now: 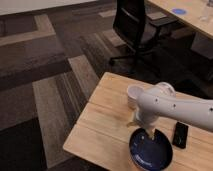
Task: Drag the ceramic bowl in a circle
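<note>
The ceramic bowl (150, 151) is dark blue, wide and shallow, and sits at the near edge of the wooden table (102, 125). My white arm reaches in from the right and bends down over it. My gripper (146, 131) hangs at the bowl's far rim, its tip at or just inside the rim. Part of the far rim is hidden behind the gripper.
A small white cup (134, 95) stands just behind the arm's elbow. A black phone (180, 134) lies right of the bowl. A black office chair (134, 25) stands beyond the table, and another table with a blue disc (178, 11) is at the top right.
</note>
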